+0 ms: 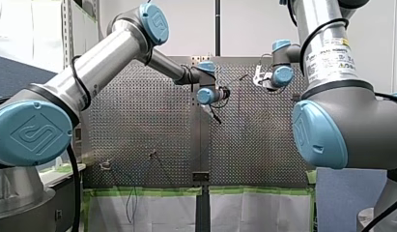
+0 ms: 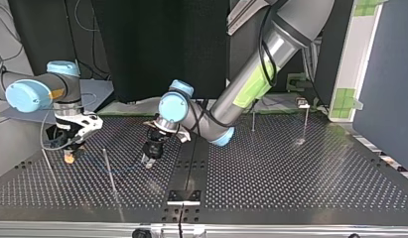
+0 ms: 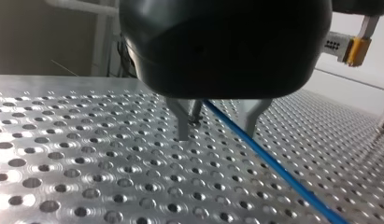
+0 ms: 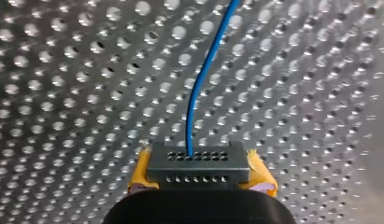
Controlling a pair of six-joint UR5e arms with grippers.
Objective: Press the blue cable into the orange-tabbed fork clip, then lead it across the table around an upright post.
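Note:
The blue cable (image 4: 203,74) runs over the perforated table (image 4: 63,116) into my right gripper (image 4: 198,163). Its grey perforated fingertips with yellow pads (image 4: 262,179) are shut on the cable. In the top view this gripper (image 2: 68,156) points down at the table on the left. My left gripper (image 3: 216,135) hangs just above the table with its metal fingers (image 3: 182,126) open. The cable (image 3: 273,163) lies between them, touching neither. The top view shows this left gripper (image 2: 148,161) near the middle, and a thin upright post (image 2: 108,166) stands between the two grippers.
Another thin post (image 2: 47,166) stands near my right gripper. Two more posts (image 2: 253,119) and a small clip-like fixture (image 2: 303,103) stand at the top view's far right. A black strip (image 2: 189,163) runs down the table's middle.

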